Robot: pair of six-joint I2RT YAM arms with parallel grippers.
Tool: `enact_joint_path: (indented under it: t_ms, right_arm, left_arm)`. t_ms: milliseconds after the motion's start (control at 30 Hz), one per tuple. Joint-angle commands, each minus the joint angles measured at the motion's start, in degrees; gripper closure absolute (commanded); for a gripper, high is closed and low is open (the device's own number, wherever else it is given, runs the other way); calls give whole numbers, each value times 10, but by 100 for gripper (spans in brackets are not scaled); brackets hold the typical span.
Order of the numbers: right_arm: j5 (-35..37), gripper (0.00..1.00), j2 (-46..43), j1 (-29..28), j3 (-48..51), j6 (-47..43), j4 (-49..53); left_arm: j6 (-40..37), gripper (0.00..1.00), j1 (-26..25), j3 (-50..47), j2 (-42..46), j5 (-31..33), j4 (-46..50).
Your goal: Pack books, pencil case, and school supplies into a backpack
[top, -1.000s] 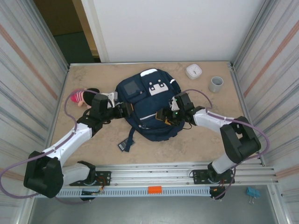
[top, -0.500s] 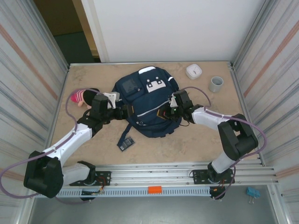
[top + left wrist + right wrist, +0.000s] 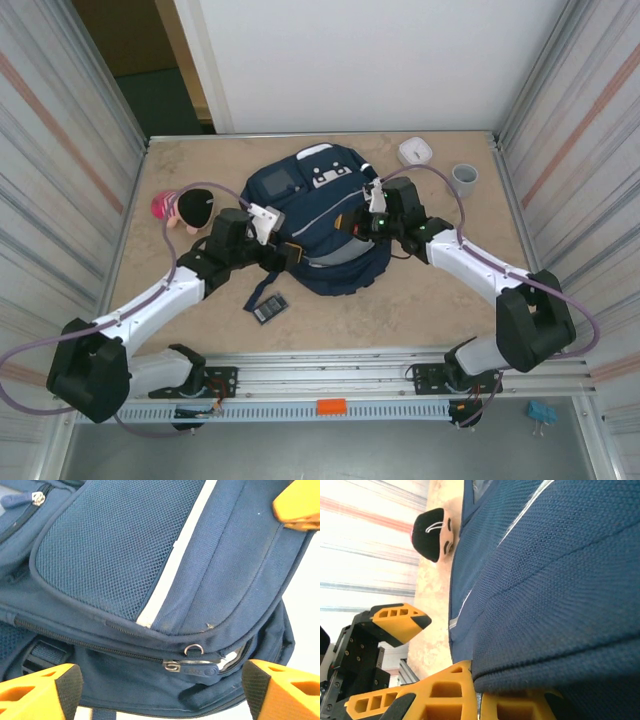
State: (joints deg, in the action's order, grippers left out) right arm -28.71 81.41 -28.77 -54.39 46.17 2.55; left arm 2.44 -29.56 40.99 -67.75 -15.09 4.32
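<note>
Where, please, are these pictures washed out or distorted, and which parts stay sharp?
Top external: the wide lens bows the side walls; light is even, shadows beside the backpack soft. Left wrist: mesh and zipper pull sharp, the table beside them blown white. Right wrist: backpack weave crisp, the striped wall washed out.

One backpack (image 3: pixel 312 200), one black rectangle (image 3: pixel 270 311) — one doll (image 3: pixel 185 208), one cup (image 3: pixel 463 180), one white device (image 3: pixel 415 152).

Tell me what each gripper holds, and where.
Right gripper: shut on a fabric fold at the backpack's right side. Left gripper: open, holding nothing.
</note>
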Motion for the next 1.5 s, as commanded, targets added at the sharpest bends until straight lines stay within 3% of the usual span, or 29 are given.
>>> enact_joint_path:
  t_ms: [0, 200, 300, 467, 733, 900, 967, 1167, 1233, 1467]
  right_arm:
    - [-8, 100, -34, 5, -41, -33, -1]
    - [-42, 100, -41, 18, -75, -45, 38]
    - [-57, 100, -42, 20, -95, -64, 74]
    - [-81, 100, -45, 27, -104, -78, 101]
    - [-119, 100, -60, 46, -126, -116, 159]
    - [-155, 100, -64, 64, -131, -125, 182]
    - [-163, 100, -65, 70, -130, -128, 188]
    - [-205, 100, -59, 96, -124, -132, 197]
    - [-209, 100, -57, 103, -124, -141, 205]
    - [-226, 100, -34, 131, -123, -161, 210]
  left_arm:
    - [-72, 14, -13, 34, -15, 35, 32]
    - [-197, 13, -30, 35, -20, 58, 43]
    - [-295, 14, -49, 18, -21, 73, 27]
    - [-470, 15, -84, -43, -39, 146, -96]
    - [-581, 20, -87, -38, -109, 163, -181]
    - [-597, 25, -96, -35, -146, 167, -243]
    - [-602, 32, -108, -30, -156, 159, -256]
    - [-638, 75, -156, -28, -187, 151, -300]
    - [-637, 98, -168, -32, -179, 150, -290]
    - [-579, 100, -182, -59, -58, 105, -174]
